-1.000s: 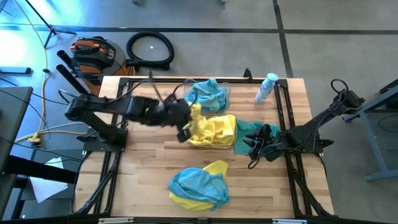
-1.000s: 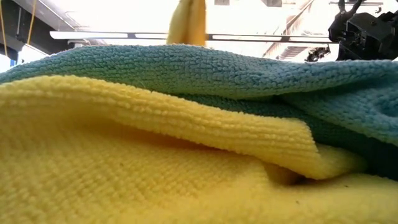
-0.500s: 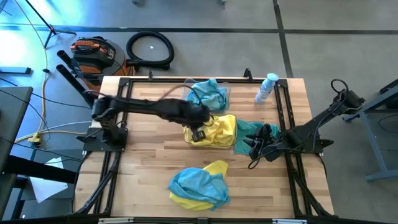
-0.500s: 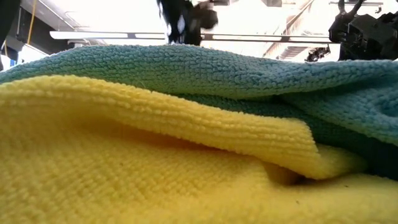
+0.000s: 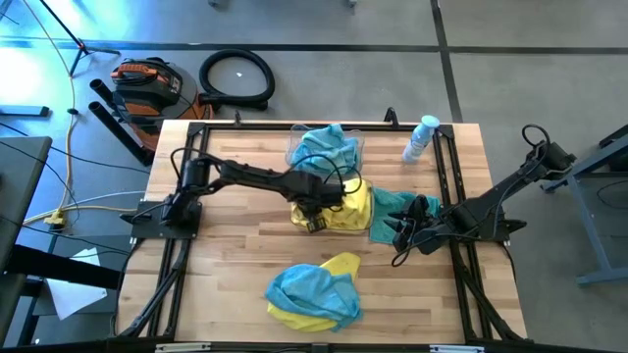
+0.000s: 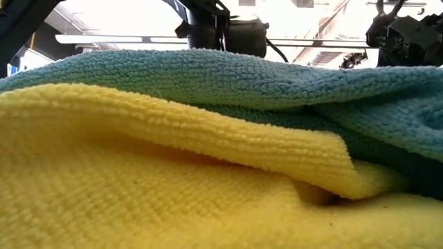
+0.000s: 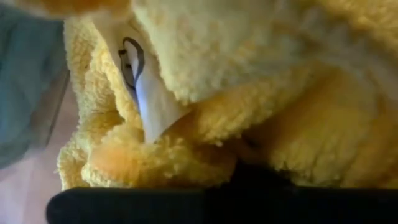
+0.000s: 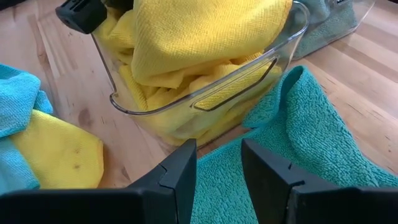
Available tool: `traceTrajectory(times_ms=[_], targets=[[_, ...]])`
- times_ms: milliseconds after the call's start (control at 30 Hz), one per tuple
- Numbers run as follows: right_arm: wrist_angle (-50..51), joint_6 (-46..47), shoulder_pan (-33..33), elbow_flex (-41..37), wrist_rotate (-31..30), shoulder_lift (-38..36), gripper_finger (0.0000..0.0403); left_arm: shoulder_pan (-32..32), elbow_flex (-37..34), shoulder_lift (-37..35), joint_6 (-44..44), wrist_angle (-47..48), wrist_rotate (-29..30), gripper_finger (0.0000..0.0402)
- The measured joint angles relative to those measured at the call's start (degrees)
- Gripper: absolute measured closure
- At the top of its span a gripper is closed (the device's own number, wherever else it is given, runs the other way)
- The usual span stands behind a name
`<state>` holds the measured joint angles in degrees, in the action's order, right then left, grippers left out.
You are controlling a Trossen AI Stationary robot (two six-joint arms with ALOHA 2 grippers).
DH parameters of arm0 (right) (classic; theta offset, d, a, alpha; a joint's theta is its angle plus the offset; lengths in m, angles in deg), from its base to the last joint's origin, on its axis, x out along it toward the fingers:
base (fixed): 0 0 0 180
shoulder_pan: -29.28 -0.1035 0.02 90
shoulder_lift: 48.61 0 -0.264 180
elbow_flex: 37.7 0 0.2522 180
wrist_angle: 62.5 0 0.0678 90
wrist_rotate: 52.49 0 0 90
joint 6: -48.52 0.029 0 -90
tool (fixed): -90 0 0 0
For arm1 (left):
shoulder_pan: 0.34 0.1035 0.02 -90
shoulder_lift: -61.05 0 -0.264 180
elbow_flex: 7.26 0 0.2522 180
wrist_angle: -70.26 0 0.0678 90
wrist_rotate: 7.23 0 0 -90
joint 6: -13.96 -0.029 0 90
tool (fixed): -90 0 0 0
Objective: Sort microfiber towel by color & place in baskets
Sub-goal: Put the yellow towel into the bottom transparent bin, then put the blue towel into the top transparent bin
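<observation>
A clear basket at the table's middle holds yellow towels. Behind it, a second basket holds teal towels. My left gripper is down at the yellow basket's near-left corner, with a yellow towel and its white label bunched against its camera. My right gripper is open and stands just above a teal towel that lies flat on the table, right of the yellow basket. A mixed teal and yellow pile lies near the table's near edge. My left gripper is shut on the yellow towel inside the yellow basket, coming from above and from the table's left. The bunched cloth hides the fingers, so which part they have and how many layers cannot be told. The towel rests on the other yellow towels.
A small clear bottle with a blue cap stands at the far right of the table. The mixed pile fills the low view, yellow under teal. Bare wood lies left of the pile.
My left gripper has carried the yellow towel, which hung below it, a short way sideways above the yellow basket. It has then come down into the basket of yellow towels, where the towel now lies on the others.
</observation>
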<state>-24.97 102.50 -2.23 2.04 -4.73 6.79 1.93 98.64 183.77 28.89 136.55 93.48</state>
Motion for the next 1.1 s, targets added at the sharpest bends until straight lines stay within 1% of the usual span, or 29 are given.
traceTrajectory(times_ms=[167, 333, 467, 900, 1100], targets=[[0.02, 0.0, 0.0, 0.0, 0.0, 0.0, 0.0279, -0.03, 0.11, -0.44, 1.32, 0.0, 0.17, 0.0363], [0.04, 0.04, 0.0, 0.0, -0.04, 0.0, 0.0279, 0.01, -0.17, -2.34, 1.45, 0.16, -0.09, 0.0324], [0.02, 0.11, 0.0, 0.0, -0.04, 0.0, 0.0279, -0.03, -0.24, -4.83, 1.43, 0.65, -0.29, 0.0305], [-0.02, 0.09, 0.0, 0.02, -0.15, 0.0, 0.0279, -0.03, -0.17, -16.24, 1.45, 2.08, -0.24, 0.03], [-0.02, 0.08, 0.0, 0.02, -0.14, 0.0, 0.0279, -0.03, -0.17, -19.55, 1.43, 2.26, -0.11, 0.03]])
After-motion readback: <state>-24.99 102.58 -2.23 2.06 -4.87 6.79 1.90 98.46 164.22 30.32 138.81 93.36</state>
